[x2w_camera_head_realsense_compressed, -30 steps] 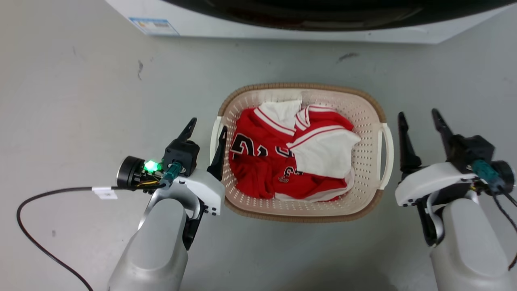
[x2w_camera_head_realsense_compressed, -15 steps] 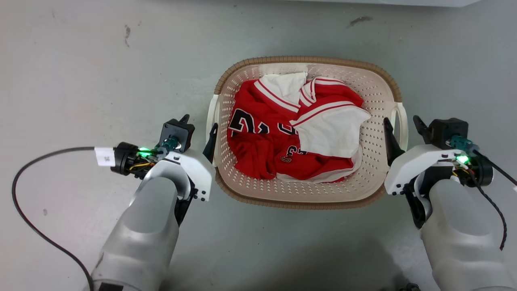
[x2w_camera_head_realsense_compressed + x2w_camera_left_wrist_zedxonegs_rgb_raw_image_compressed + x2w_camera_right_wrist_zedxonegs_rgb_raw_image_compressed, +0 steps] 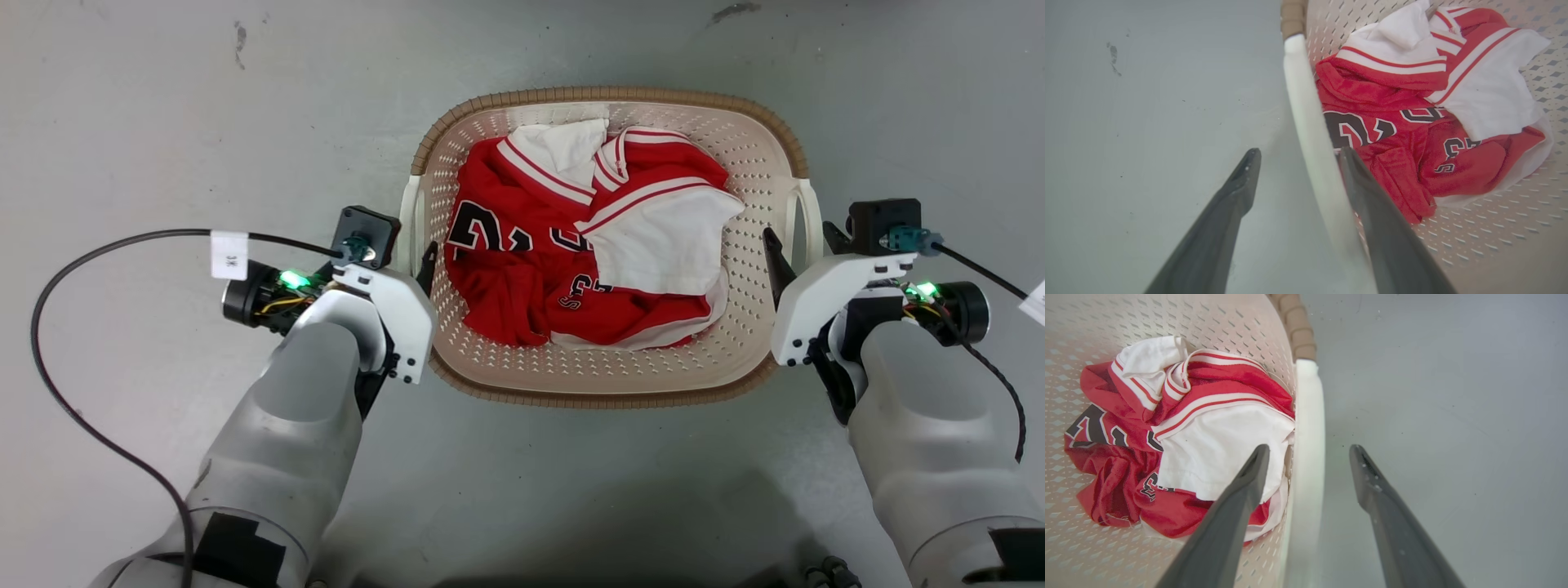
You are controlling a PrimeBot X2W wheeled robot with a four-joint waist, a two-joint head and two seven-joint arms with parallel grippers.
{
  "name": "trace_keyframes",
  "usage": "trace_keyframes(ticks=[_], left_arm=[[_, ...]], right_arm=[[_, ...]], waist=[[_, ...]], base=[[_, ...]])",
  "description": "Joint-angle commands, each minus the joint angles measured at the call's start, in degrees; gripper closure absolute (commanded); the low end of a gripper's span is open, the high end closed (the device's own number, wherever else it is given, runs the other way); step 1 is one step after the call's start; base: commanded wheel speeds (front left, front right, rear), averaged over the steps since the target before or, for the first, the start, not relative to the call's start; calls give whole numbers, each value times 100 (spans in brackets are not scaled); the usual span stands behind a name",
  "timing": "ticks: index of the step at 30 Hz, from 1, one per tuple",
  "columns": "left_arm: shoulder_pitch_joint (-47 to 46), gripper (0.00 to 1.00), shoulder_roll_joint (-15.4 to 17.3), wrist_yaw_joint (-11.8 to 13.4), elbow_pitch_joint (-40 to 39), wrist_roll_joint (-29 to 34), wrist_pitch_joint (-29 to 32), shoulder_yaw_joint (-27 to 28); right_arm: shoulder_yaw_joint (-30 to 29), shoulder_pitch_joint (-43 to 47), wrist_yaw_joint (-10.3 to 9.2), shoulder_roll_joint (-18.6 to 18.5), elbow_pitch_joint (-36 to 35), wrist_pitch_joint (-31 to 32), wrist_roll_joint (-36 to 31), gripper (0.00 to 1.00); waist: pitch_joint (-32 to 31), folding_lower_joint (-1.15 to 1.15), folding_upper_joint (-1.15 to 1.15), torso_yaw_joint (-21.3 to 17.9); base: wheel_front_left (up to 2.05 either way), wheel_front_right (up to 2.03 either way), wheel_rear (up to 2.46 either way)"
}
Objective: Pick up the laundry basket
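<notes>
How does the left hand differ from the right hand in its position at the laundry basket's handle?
At the left hand, the left handle lies close against the inner finger; at the right hand, the right handle sits nearer the middle of the gap. The left hand's inner finger is over the red jersey, the right hand's over the white cloth. Both hands are open and straddle a handle of the laundry basket, one finger inside, one outside.
</notes>
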Motion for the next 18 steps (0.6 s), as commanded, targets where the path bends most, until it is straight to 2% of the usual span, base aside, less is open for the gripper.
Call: trace_keyframes(ticks=[1,17,18], left_arm=[[-72,0,-40,-4,49,-98,67,-130],[-243,0,-81,-7,17,-1057,630,-1207],[-197,100,-84,-7,-23,-1284,800,-1420]], right_arm=[[6,-150,-4,1,117,80,-82,0],[-78,-521,-4,1,459,448,-297,0],[-23,-563,-4,0,506,521,-263,100]], waist=[[17,-1,0,3],[181,-1,0,71],[203,-1,0,92]], base=[[0,0,0],[0,0,0],[0,0,0]])
